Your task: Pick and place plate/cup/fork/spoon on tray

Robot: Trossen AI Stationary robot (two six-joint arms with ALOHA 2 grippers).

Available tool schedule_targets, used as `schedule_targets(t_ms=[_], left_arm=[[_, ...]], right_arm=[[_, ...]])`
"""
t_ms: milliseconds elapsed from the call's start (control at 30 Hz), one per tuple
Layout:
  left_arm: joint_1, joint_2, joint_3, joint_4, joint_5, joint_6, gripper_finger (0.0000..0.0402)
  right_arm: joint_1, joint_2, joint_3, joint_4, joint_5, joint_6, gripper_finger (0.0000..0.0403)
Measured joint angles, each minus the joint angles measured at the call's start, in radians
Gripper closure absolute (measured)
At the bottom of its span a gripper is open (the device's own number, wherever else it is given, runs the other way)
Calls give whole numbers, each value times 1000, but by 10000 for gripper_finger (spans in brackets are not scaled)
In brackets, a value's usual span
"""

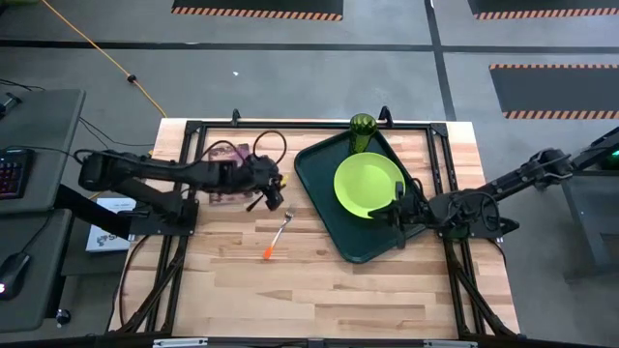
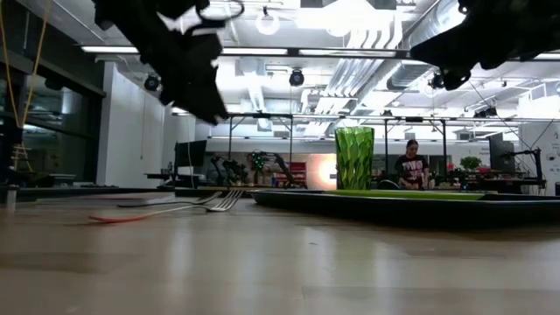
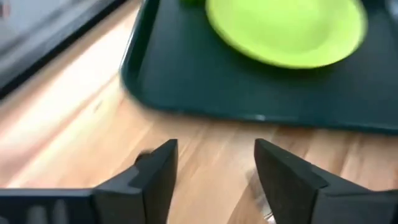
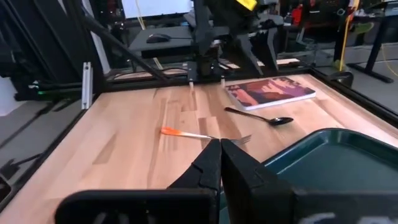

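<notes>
I see my left gripper (image 1: 274, 193) with fingers spread and empty above the spoon (image 4: 258, 117) on the bare table beside the tray (image 1: 327, 198), so a too early squeeze may push the thin spoon away, while my right gripper (image 1: 397, 205) waits clenched at the tray's right edge.

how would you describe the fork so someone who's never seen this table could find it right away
Start at the big dark-green tray on the wooden table; the fork lies flat on bare wood just off the tray's left edge, below the maroon picture book. Its orange-red handle and silver tines set it apart from the all-dark spoon lying nearer the book.
</notes>
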Motion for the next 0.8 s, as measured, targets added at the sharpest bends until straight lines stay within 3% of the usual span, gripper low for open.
schedule_targets(t_ms=[167,433,800], left_arm=[[80,9,-58,-46,66,-91,174],[150,56,-149,-22,105,-130,172],[162,265,-148,62,165,-111,172]], right_arm=[[-7,5,0,-2,0,-1,403],[-7,6,0,1,-1,1,403],[-7,6,0,1,-4,-2,402]])
